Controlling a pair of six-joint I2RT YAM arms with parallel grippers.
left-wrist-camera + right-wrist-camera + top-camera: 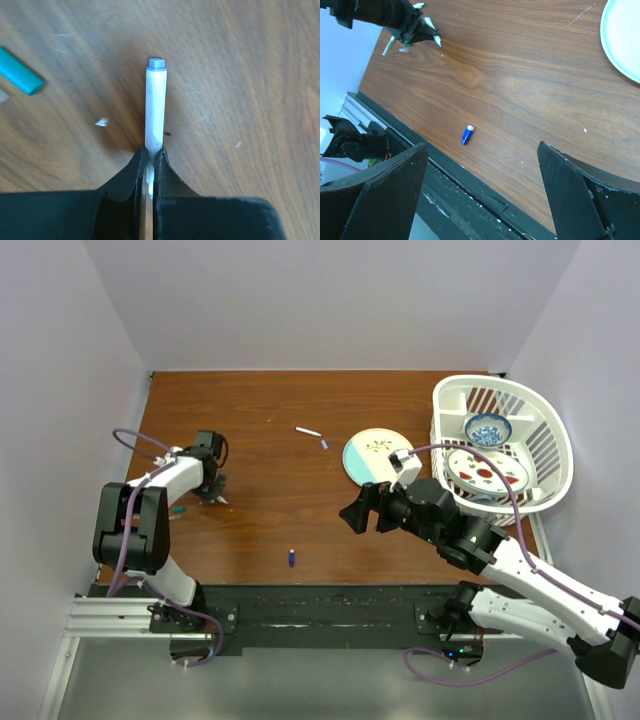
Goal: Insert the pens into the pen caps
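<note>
My left gripper [213, 496] is shut on a white pen [155, 107] and holds it low over the wood table at the left; the pen's blue-grey end points away from the fingers. A green cap [20, 77] lies just beside it on the table and also shows in the top view [178, 510]. A dark blue cap [291, 558] lies near the front edge and shows below my right gripper in its wrist view [467, 135]. A second white pen [308, 431] and another blue cap [324, 444] lie at mid-table. My right gripper [355, 512] is open and empty above the table.
A cream and light-blue plate [372, 455] lies right of centre. A white basket [545, 430] at the far right holds a blue bowl [488, 428] and a patterned plate [487, 470]. The black base rail [470, 200] runs along the front edge.
</note>
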